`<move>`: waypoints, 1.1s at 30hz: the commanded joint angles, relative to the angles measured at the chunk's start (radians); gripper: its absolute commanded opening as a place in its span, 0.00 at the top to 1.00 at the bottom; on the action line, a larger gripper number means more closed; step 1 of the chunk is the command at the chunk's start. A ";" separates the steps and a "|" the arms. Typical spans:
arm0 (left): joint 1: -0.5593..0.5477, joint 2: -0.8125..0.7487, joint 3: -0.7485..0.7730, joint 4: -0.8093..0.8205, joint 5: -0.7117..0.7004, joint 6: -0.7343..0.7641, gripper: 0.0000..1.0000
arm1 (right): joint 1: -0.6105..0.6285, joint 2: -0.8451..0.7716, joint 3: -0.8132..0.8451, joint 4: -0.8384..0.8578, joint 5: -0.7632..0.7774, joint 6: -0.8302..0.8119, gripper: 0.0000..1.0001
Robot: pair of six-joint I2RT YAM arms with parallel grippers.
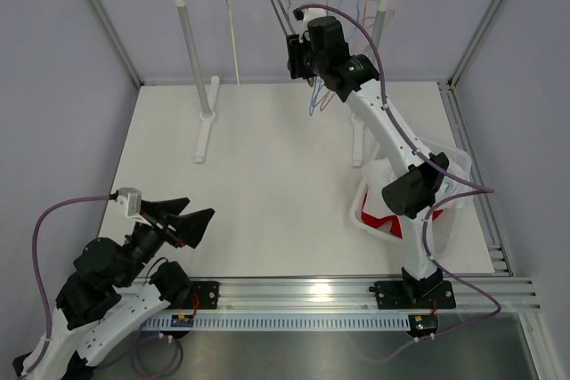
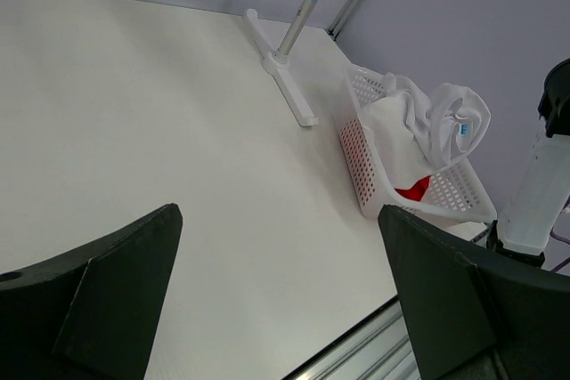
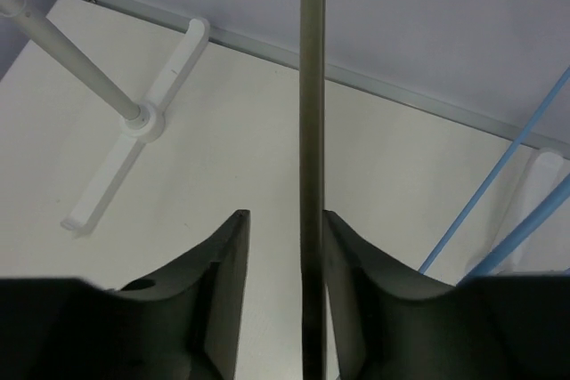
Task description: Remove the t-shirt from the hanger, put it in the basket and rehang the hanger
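A bare dark hanger [image 1: 280, 8] hangs from the rack's rail. In the right wrist view its thin bar [image 3: 312, 86] runs straight down between my right gripper's [image 3: 285, 216] parted fingers, close beside the right finger with a clear gap on the left. That gripper [image 1: 293, 56] stands open, raised at the rail. The white t-shirt [image 2: 438, 120] lies crumpled in the white basket [image 2: 356, 153], on something red; in the top view the right arm covers most of it [image 1: 378, 181]. My left gripper [image 2: 278, 213] is wide open and empty, raised at the near left [image 1: 184, 221].
The white clothes rack [image 1: 190, 42] stands at the back, its feet [image 1: 205, 135] on the table. Blue and pink empty hangers [image 1: 318, 95] hang right of the right gripper, and a pale one [image 1: 234, 37] hangs to the left. The basket [image 1: 365, 213] sits at the right, by the right arm.
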 commanded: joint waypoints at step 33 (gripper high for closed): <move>0.079 -0.013 0.006 0.030 -0.013 0.033 0.01 | -0.007 -1.636 -1.686 0.709 -0.268 0.411 0.01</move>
